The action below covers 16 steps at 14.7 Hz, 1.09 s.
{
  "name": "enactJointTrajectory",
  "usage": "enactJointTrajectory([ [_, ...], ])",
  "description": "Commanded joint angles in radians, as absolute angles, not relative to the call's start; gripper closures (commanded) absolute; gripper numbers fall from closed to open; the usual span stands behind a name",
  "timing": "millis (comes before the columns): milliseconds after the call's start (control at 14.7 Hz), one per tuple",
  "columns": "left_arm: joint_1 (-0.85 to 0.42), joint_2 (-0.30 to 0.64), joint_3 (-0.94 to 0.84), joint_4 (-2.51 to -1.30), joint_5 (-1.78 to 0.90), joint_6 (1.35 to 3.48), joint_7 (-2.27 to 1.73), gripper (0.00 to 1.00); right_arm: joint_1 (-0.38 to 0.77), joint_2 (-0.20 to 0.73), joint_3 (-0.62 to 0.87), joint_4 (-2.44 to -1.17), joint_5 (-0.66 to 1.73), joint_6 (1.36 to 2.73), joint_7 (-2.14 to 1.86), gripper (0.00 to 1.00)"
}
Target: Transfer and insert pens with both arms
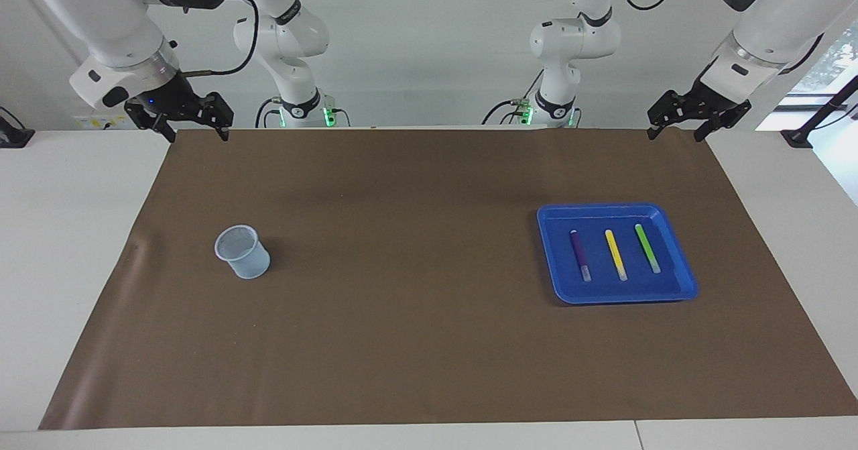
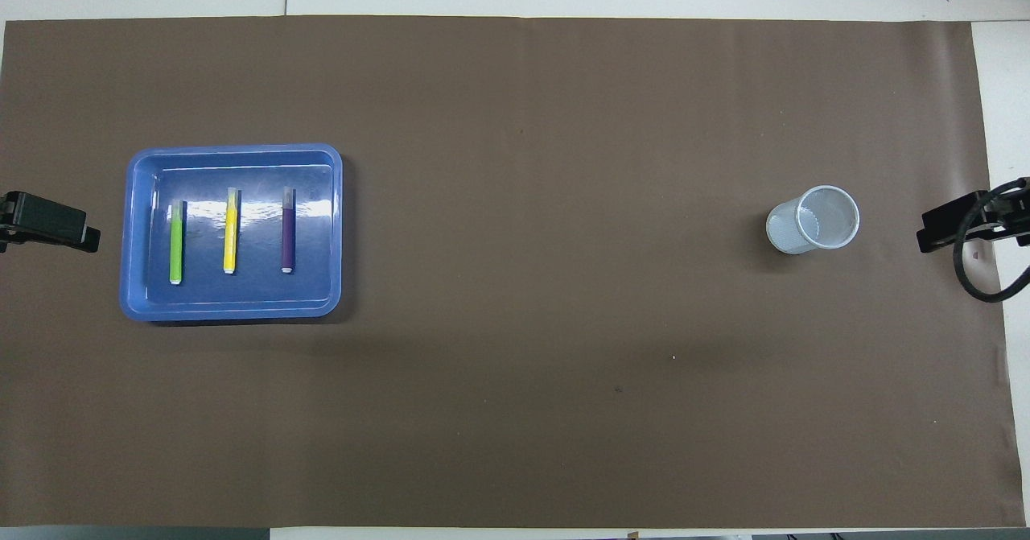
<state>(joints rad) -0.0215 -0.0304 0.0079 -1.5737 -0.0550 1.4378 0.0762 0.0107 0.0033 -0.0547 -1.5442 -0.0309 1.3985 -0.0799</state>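
Brown mat (image 1: 429, 343) spread over the white table (image 1: 67, 235). Toward the right arm's end, a pale mesh cup (image 1: 243, 252), upright, alone on the mat. Toward the left arm's end, a blue tray (image 1: 673, 289) holding all three pens side by side, apart from one another: purple pen (image 1: 580, 255), yellow pen (image 1: 616, 255), green pen (image 1: 647, 248), the purple one closest to the cup's end. Each slim, lying flat, with a pale end that points away from the robots; possibly translucent, hard to say. Nothing between tray and cup. Left gripper (image 1: 676, 132) raised over the middle of the mat's left edge, fingers spread, holding nothing. Right gripper (image 1: 196, 133) likewise over the middle of the right edge, parted, empty. Both waiting.
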Motion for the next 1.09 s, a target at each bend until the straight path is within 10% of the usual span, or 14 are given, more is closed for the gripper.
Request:
enactJointTrajectory([
  [0,-0.025,-0.063,0.009,-1.611,-0.034,1.459,0.067,0.00,-0.012,0.011,-0.049,-1.531,-0.014,1.407,-0.069,0.00],
  [1022,-0.035,-0.067,0.008,-1.615,-0.034,1.419,0.060,0.00,-0.101,0.002,-0.051,-1.563,0.233,1.417,-0.074,0.00],
])
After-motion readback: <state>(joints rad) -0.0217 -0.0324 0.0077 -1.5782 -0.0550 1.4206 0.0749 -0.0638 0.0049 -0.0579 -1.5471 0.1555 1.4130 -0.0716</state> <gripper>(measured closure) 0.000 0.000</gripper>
